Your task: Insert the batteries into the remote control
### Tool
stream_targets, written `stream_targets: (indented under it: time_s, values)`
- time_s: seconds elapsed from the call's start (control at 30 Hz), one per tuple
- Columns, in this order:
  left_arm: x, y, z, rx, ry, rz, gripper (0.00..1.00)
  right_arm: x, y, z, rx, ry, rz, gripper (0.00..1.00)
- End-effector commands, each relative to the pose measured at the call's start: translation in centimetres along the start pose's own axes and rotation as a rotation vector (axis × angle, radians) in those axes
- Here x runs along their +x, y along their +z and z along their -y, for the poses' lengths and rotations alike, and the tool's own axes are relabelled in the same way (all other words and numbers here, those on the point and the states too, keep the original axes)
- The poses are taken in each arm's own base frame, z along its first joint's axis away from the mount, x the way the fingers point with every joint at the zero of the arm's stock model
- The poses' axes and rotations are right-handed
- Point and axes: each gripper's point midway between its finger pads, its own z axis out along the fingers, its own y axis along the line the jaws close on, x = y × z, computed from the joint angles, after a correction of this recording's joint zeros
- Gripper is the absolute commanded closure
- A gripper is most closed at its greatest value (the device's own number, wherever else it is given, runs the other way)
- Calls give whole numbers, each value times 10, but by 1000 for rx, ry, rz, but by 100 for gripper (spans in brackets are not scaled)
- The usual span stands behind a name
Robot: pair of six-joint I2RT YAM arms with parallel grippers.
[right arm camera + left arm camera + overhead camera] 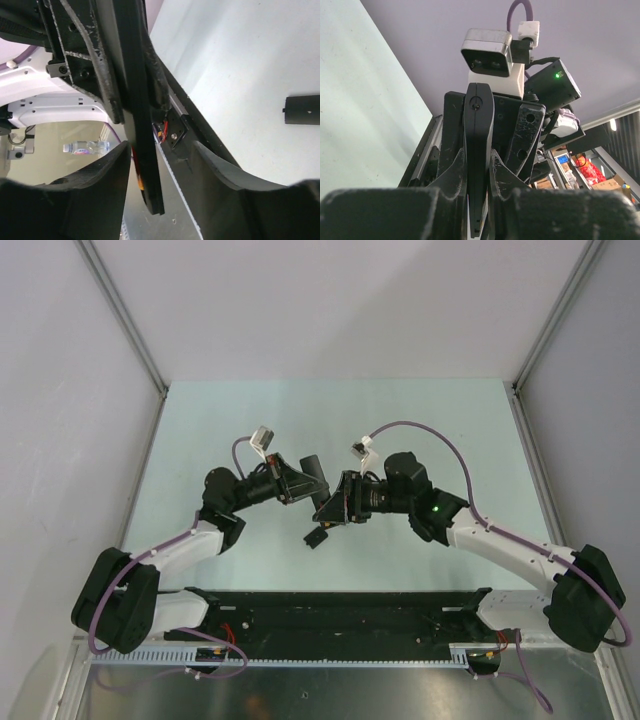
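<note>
My left gripper (477, 165) is shut on the remote control (478, 145), a slim black bar held edge-on above the table. In the top view the two grippers meet at mid-table, the left one (300, 482) facing the right one (335, 506). My right gripper (161, 150) is open, with a finger on either side of the remote's free end (147, 165) and touching neither side. A red-orange sliver (136, 167) shows along the bar's left edge; I cannot tell if it is a battery. The black cover piece (302, 109) lies on the table and also shows in the top view (318, 537). No loose batteries are in view.
The pale green table top (420, 430) is walled by grey panels on three sides. A black rail (330, 615) with both arm bases runs along the near edge. The right arm's camera housing (487, 52) stands just beyond the held bar.
</note>
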Motion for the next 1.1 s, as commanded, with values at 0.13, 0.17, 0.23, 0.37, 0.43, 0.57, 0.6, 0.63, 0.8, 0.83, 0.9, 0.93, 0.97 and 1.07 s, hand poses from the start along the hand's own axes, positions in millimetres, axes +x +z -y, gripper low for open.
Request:
stream_targets:
  time_s: [0.13, 0.17, 0.23, 0.37, 0.43, 0.57, 0.6, 0.63, 0.8, 0.83, 0.9, 0.93, 0.97, 1.07]
  values:
    - [2, -1, 4, 33, 31, 6, 100, -16, -6, -7, -17, 22, 68, 35]
    - [1, -1, 3, 32, 31, 7, 100, -18, -9, -11, -27, 17, 79, 33]
    - [1, -1, -2, 22, 32, 11, 100, -26, -15, -15, -35, 13, 108, 30]
    - [4, -2, -17, -12, 6, 9, 100, -41, -43, -39, -67, -55, 162, 22]
    - [4, -2, -27, -33, -7, 12, 100, -46, -55, -40, -23, -94, 172, 19]
    - [5, -3, -30, -41, -10, 16, 100, -59, -78, -12, 133, -124, 246, 19]
    - [5, -3, -29, -39, -3, 16, 100, -64, -79, 4, 210, -125, 274, 20]
    - [5, -4, -25, -30, 9, 19, 100, -57, -79, 20, 276, -112, 250, 23]
    - [11, -19, -19, -23, 27, 36, 100, -39, -64, 84, 534, -170, 184, 30]
    - [13, -22, -18, -20, 30, 38, 100, -34, -56, 98, 568, -171, 157, 32]
    - [17, -34, -22, -34, 33, 53, 100, -26, -48, 116, 627, -197, 127, 34]
    - [18, -38, -24, -39, 27, 61, 100, -20, -39, 127, 657, -209, 100, 36]
    - [19, -43, -27, -46, 19, 68, 100, -17, -35, 135, 683, -220, 83, 38]
    - [21, -59, -28, -54, 20, 100, 100, -11, -25, 162, 769, -260, 51, 43]
